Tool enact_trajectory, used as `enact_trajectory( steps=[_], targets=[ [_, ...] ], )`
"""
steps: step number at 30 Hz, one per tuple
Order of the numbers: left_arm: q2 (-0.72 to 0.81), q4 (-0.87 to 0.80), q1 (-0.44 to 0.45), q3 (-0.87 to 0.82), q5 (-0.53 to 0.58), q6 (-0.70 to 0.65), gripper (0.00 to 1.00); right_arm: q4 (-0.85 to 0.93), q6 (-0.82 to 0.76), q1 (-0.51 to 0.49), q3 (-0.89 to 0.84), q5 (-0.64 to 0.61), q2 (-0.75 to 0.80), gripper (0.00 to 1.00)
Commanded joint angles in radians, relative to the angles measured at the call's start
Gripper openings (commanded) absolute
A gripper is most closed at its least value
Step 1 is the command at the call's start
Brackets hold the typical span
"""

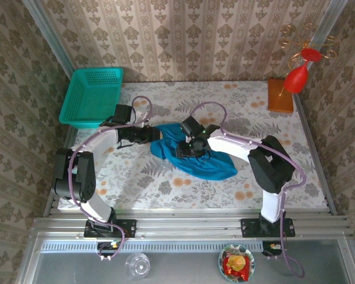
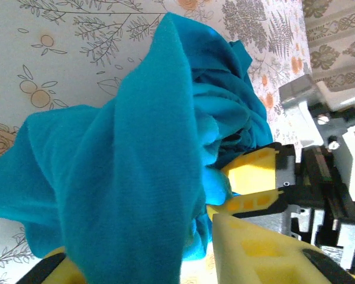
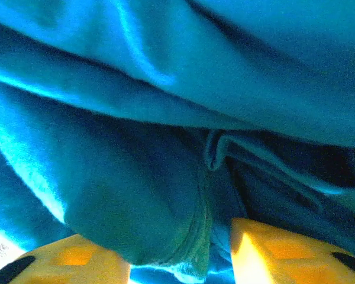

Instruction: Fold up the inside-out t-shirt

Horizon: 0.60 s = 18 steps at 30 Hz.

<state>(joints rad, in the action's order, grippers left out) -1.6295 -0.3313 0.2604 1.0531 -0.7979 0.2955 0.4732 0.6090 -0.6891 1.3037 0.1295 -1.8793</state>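
Observation:
The inside-out t-shirt (image 1: 195,158) is a bright blue bunched heap in the middle of the floral table (image 1: 136,177). My left gripper (image 1: 157,135) reaches in from the left to the heap's left edge. In the left wrist view its yellow fingers (image 2: 254,248) stand apart, a thick drape of the t-shirt (image 2: 136,148) hangs between them, and a strip of table shows beside one finger. My right gripper (image 1: 192,147) sits on top of the heap. Its fingers (image 3: 284,251) stand apart too, with a rounded fold and a hem of the t-shirt (image 3: 165,195) between them.
A teal mesh basket (image 1: 92,96) stands at the back left corner. At the back right are a wooden block (image 1: 280,96) and a red ornament (image 1: 297,77). Below the table's near rail sit a glass (image 1: 137,264) and a snack bowl (image 1: 236,262).

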Motion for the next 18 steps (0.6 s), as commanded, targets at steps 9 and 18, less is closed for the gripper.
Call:
enact_trajectory(
  steps=[9,18],
  targets=[
    [-0.013,-0.007,-0.011,0.011,0.059,-0.017,0.30,0.156,-0.065,0.010,0.031,-0.144,0.238,0.00],
    [-0.024,0.072,-0.021,0.003,-0.006,0.034,0.28,0.258,-0.068,0.069,-0.001,-0.180,0.451,0.00]
  ],
)
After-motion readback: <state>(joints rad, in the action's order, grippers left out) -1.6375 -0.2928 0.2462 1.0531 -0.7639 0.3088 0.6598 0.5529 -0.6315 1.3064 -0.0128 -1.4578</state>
